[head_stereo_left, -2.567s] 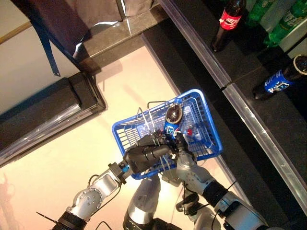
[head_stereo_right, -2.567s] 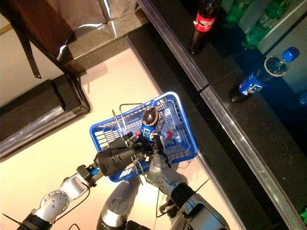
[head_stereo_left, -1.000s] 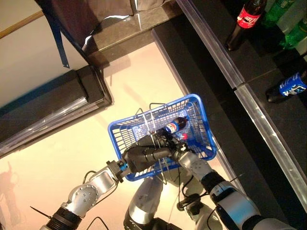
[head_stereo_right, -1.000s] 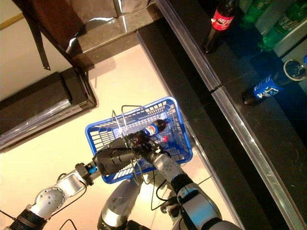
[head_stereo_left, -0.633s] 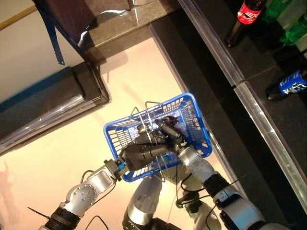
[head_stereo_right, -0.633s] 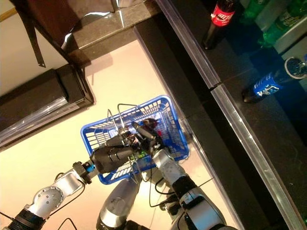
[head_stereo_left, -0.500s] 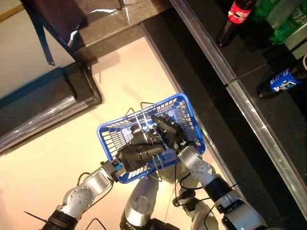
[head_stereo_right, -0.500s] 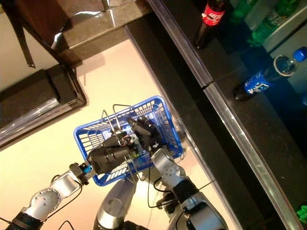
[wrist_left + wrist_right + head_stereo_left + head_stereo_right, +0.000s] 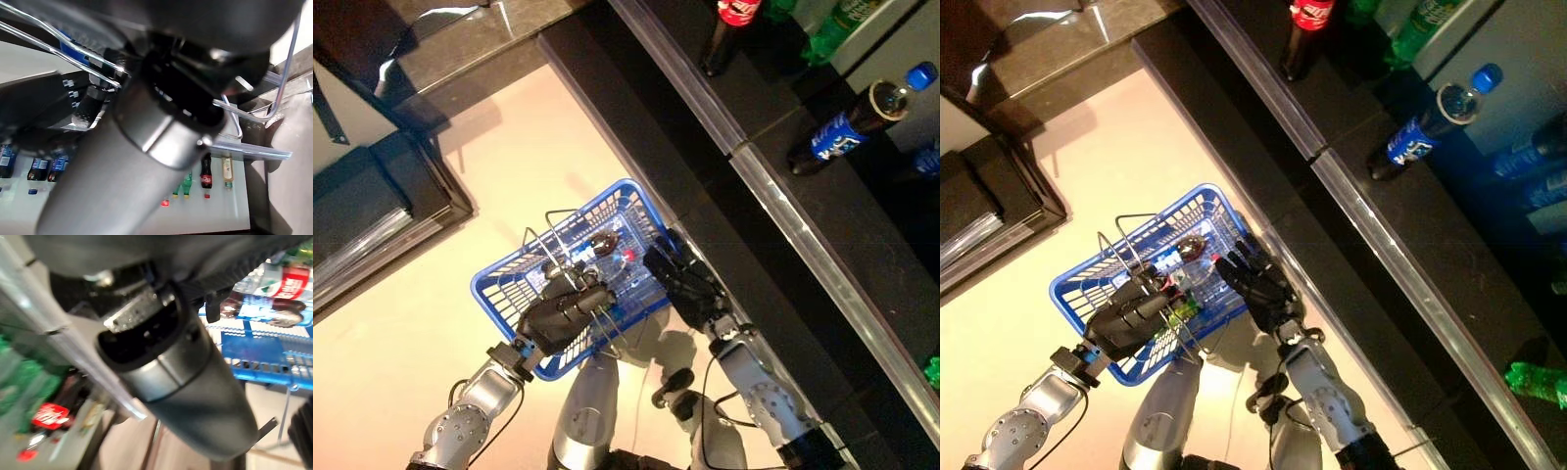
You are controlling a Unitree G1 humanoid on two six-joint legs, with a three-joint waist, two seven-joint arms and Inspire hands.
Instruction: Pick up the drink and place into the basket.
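Low in the frame, the left hand (image 9: 570, 311) sits at the near rim of the blue basket (image 9: 499, 284), its fingers curled round the wire handles (image 9: 548, 235) that arch over the basket. Just right of it, the right hand (image 9: 683, 282) hangs at the basket's right-hand edge with its fingers spread and straight, gripping nothing. The drink (image 9: 604, 243), a dark cola bottle with a blue label and a blue cap, lies on its side inside the basket, near the far wall, in the middle of the frame; the right wrist view shows it (image 9: 266, 308) resting on the blue mesh. The basket is held above a pale floor (image 9: 431, 333), and a dark low platform (image 9: 362, 211) fills the left edge. Running diagonally from top centre to lower right is a black shelf (image 9: 862, 225) with a shiny metal front rail (image 9: 783, 211). On it, in the upper right, stand a red-labelled cola bottle (image 9: 722, 34), green bottles (image 9: 832, 22) beside it, and farther right a blue-labelled bottle (image 9: 847, 127) with a blue cap.
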